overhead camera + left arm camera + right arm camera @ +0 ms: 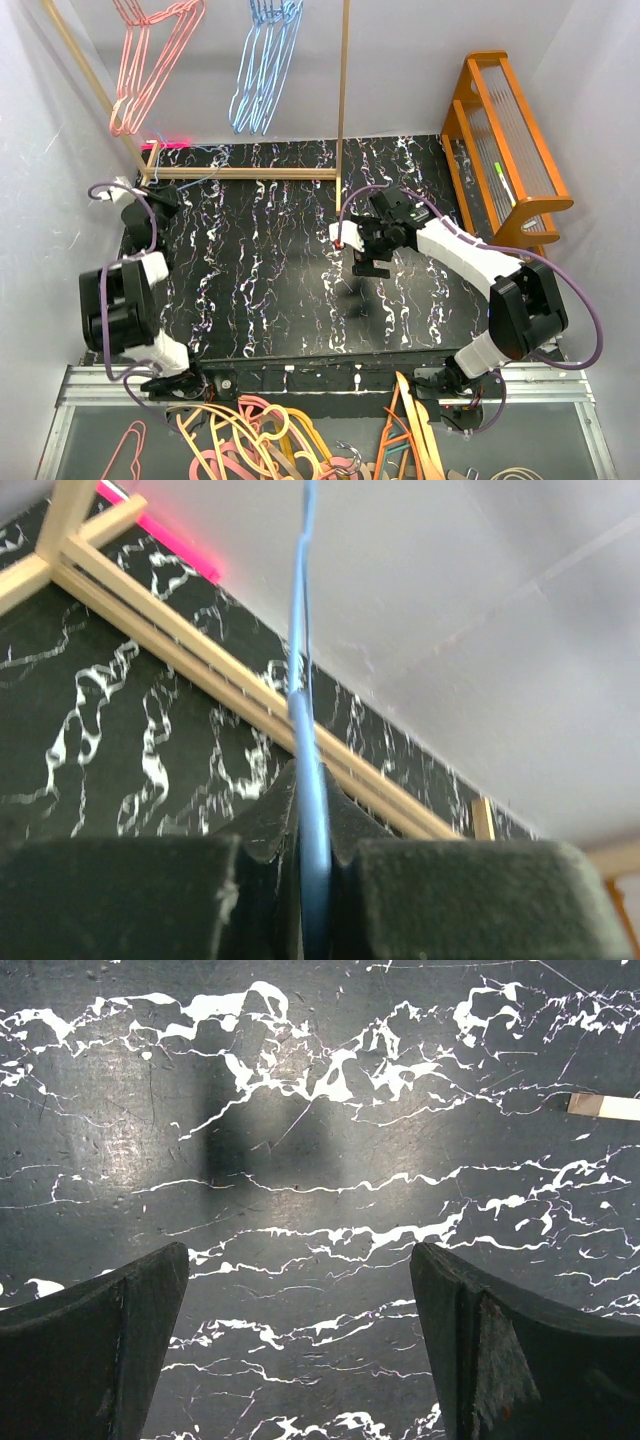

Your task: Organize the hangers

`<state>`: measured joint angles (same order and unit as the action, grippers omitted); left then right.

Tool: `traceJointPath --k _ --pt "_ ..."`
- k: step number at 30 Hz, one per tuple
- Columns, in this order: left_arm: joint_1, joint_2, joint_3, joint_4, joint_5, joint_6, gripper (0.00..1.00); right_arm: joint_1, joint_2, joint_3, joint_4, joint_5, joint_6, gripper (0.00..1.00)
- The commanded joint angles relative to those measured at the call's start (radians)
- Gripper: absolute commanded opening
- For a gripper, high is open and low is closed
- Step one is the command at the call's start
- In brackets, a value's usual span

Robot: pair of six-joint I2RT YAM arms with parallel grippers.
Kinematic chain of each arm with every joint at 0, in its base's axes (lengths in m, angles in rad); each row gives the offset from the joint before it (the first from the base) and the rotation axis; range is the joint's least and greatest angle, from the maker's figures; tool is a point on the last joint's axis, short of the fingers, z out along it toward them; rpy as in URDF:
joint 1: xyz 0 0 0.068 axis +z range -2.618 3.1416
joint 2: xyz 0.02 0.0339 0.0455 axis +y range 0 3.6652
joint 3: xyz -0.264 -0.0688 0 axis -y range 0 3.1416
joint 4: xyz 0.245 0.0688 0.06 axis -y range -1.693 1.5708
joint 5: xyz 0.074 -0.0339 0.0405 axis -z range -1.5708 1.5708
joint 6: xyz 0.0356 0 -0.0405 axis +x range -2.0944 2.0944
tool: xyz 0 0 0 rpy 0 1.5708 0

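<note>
One black tabletop (280, 300) veined with white fills most of the top view. The wooden frame (343, 110) stands at its far edge. The frame's base rail lies along the back wall and its pale uprights rise out of the picture.

To the right of the frame, against the side wall, an orange wooden rack (510, 150) stands with clear slats. Well away from the frame, past the arm bases at the near edge, lies a tangled heap of thick hangers (250, 430) in orange, pink and cream.

The left arm (125, 300) reaches up the left side to the frame's left corner. The right arm (470, 255) stretches in from the right and ends in front of the frame's right upright, over bare tabletop.

High on the frame, a bunch of pink-red hangers (150, 55) hangs by the slanted left post. A bunch of light blue hangers (265, 60) hangs beside them, just left of the right upright.

A single light blue wire hanger (305, 720) sits at the frame's left corner. The left wrist view shows it as a thin line running up across the base rail and the white wall. The left fingers (275, 845) are pressed together on this wire, with their dark pads on either side of it. The right fingers (365, 266) stand wide apart with nothing between them, and only marbled tabletop shows in the gap.
</note>
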<state>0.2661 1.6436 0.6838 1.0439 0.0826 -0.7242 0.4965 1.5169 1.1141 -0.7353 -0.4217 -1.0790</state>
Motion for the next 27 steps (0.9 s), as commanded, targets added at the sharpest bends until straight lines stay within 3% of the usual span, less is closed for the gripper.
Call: traceJointPath --k 1,6,9,13,19,23,27 --pt "-0.012 -0.198 -0.138 -0.164 0.155 0.095 0.00 -0.003 -0.051 -0.014 0.062 -0.032 0.007 0.97" --pt "-0.021 -0.344 -0.173 -0.253 0.262 0.143 0.00 -0.003 -0.060 -0.028 0.063 -0.039 -0.015 0.97" --pt "-0.021 -0.435 -0.160 -0.345 0.424 0.215 0.00 -0.003 -0.048 -0.013 0.068 -0.059 -0.037 0.97" --pt "-0.021 -0.648 -0.168 -0.559 0.607 0.417 0.00 -0.017 0.016 0.109 0.148 -0.119 0.090 0.99" --pt "-0.001 -0.882 -0.093 -0.959 0.839 0.704 0.00 -0.038 0.231 0.474 0.172 -0.505 0.327 0.99" --pt "-0.002 -0.929 -0.055 -1.089 0.874 0.797 0.00 -0.047 0.387 0.664 0.193 -0.810 0.502 1.00" --pt "-0.002 -0.934 -0.005 -1.183 0.863 0.842 0.00 -0.031 0.425 0.618 0.376 -0.964 0.666 0.95"
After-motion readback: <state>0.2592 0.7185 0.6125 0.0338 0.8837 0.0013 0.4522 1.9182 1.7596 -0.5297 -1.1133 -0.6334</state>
